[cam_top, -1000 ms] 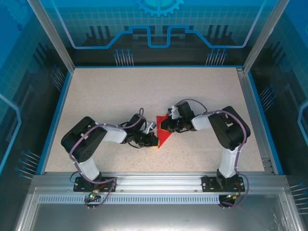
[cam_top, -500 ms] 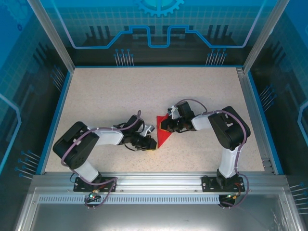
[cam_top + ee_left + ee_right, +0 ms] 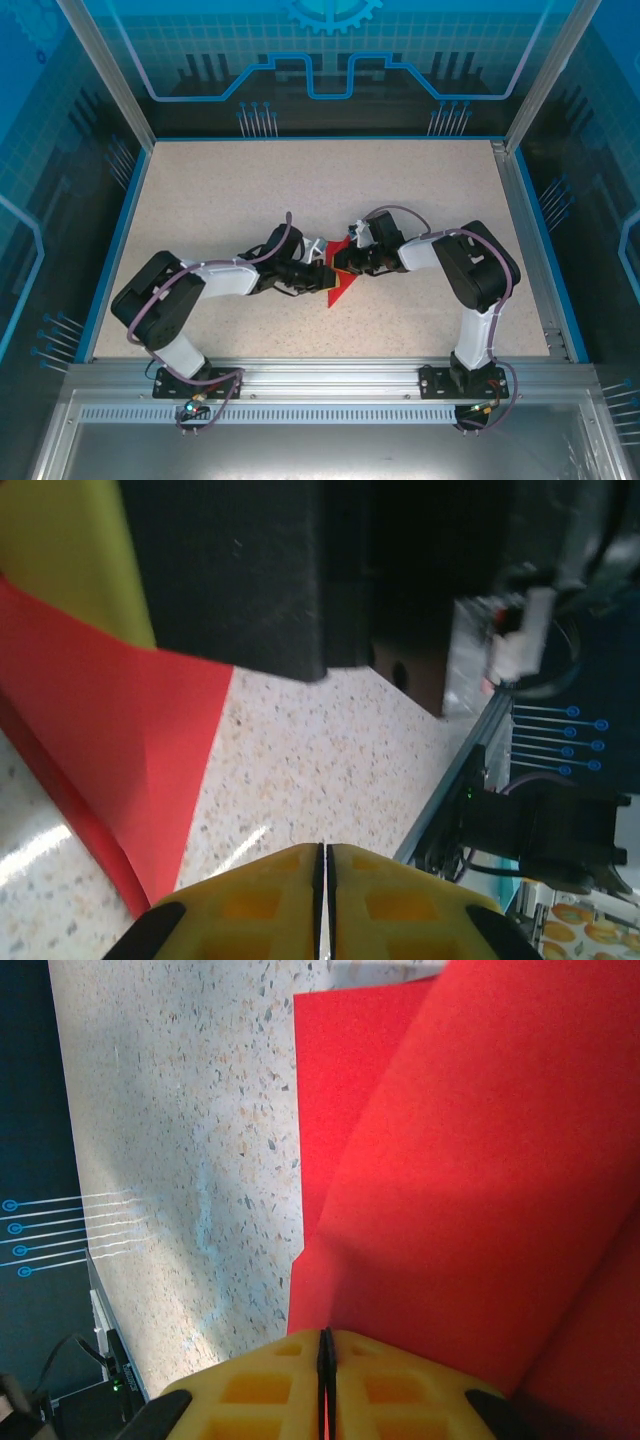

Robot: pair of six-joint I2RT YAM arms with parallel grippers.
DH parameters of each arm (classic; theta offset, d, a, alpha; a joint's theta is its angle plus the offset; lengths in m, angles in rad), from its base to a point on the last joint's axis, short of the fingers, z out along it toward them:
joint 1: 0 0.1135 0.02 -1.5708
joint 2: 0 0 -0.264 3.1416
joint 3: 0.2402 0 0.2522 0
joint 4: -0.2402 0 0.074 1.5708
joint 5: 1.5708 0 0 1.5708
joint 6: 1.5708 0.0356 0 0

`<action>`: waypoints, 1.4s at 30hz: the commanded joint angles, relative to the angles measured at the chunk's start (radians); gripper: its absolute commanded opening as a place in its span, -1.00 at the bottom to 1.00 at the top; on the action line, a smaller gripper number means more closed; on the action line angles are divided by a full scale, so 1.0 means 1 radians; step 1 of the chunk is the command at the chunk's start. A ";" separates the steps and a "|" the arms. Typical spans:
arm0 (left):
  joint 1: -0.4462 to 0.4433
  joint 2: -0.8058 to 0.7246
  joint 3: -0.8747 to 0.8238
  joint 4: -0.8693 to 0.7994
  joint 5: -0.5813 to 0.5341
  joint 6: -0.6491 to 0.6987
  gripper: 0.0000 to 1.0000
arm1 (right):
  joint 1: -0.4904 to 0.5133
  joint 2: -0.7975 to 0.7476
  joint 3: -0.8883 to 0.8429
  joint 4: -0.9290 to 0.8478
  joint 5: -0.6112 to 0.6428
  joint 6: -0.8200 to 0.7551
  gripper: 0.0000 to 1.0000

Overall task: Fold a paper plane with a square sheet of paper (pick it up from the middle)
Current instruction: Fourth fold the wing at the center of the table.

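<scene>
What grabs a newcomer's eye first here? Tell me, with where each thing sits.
The bright red paper, creased to a point, lies mid-table, sharp against the pale speckled table. Both arms bend inward to it from the near edge, the left tool and right tool meeting at it with their yellow pads pressed together. Glowing blue panels wall the cell at the back and sides.
</scene>
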 commanded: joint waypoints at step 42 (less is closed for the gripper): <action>0.000 -0.033 -0.121 -0.242 0.058 0.162 -0.81 | 0.020 0.066 -0.063 -0.128 0.149 0.017 -0.78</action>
